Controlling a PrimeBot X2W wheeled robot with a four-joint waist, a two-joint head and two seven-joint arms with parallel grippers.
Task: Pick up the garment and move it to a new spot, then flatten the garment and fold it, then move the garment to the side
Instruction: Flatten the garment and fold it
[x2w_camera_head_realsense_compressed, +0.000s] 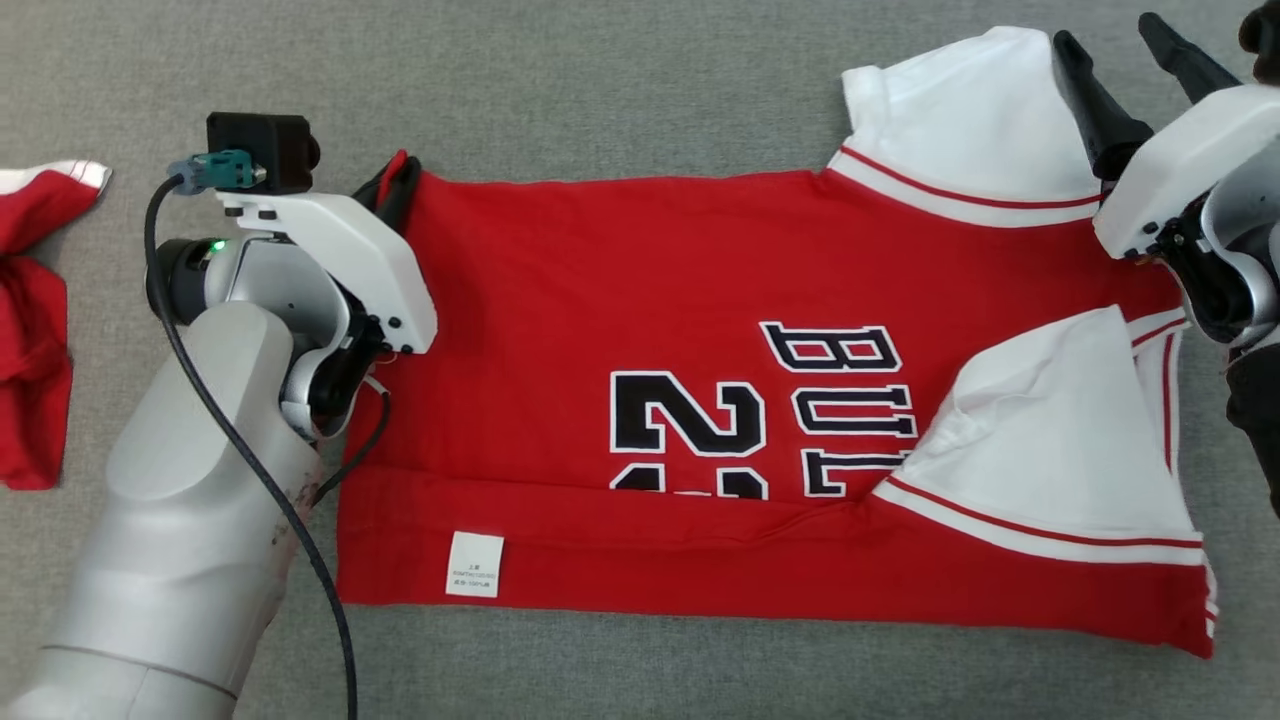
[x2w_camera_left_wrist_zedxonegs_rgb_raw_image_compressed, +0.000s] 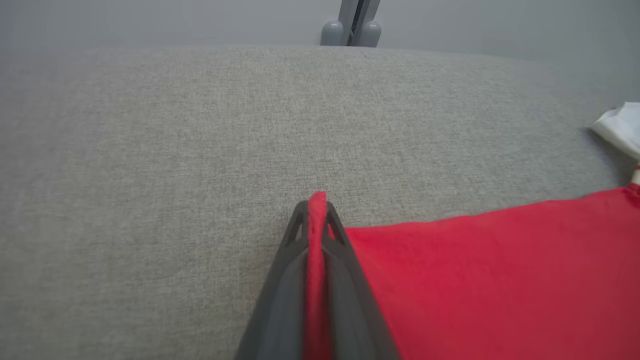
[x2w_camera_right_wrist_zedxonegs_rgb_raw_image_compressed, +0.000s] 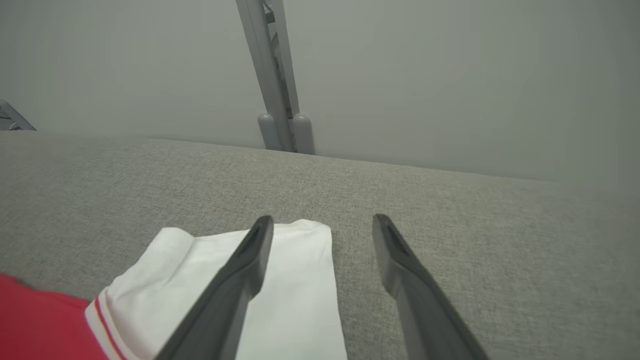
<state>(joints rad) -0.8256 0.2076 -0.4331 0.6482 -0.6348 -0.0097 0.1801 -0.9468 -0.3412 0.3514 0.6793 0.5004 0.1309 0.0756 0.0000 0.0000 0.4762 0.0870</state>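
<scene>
left gripper (x2w_camera_left_wrist_zedxonegs_rgb_raw_image_compressed: 316, 212): fingers pressed together, pinching the far hem corner of the jersey (x2w_camera_head_realsense_compressed: 620, 280); a strip of red cloth stands up between them. right gripper (x2w_camera_right_wrist_zedxonegs_rgb_raw_image_compressed: 322, 220): fingers spread wide, holding nothing. one finger lies over the far sleeve (x2w_camera_right_wrist_zedxonegs_rgb_raw_image_compressed: 300, 300) and the other over bare grey table (x2w_camera_head_realsense_compressed: 600, 90); whether either touches cannot be told.

governing relation: the jersey's long axis runs left to right across the robot, hem at its left, sleeves at its right. its far long edge runs from the corner the left gripper holds towards the sleeve beside the right gripper. judgement: a fold of that far edge towards the robot needs the right gripper shut on cloth at its own end first.

condition of jersey: red body, white sleeves with red trim, lying flat. near long edge is turned over, showing a white label (x2w_camera_head_realsense_compressed: 473, 565) and covering part of the black lettering. near sleeve (x2w_camera_head_realsense_compressed: 1050, 430) is folded in over the chest.

other: a second red cloth (x2w_camera_head_realsense_compressed: 35, 320) lies well apart at far left.
</scene>
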